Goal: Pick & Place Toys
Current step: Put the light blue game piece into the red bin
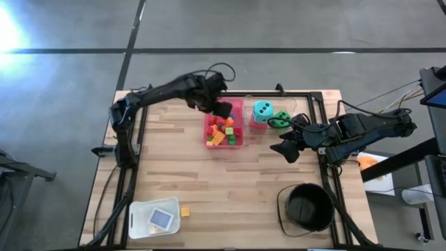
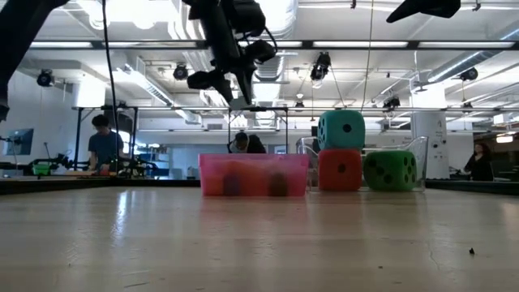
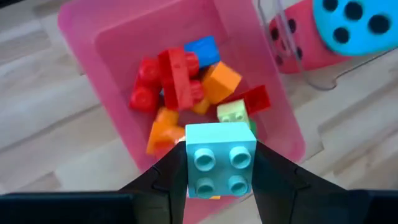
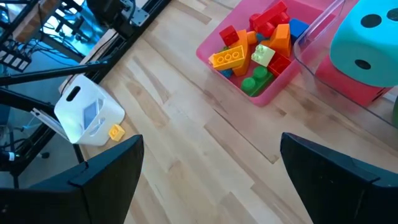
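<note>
1. Pale blue brick [image 3: 221, 168]: pinched between the left gripper's [image 3: 214, 177] two fingers, studs facing the wrist camera, held in the air over the pink tray [image 3: 93, 37].
2. Loose bricks [image 3: 186, 81] lie in the tray beyond those fingertips; the teal die [image 1: 263, 109] sits on the red die [image 2: 339, 169], green die [image 2: 389, 170] beside.
3. Right gripper [image 1: 287, 150]: fingers spread wide, holding nothing, over bare tabletop [image 4: 186, 143] near the dice.

Bricks [image 1: 223, 131] lie in the tray [image 1: 240, 104], dice [image 1: 263, 110] stacked just right of it.
</note>
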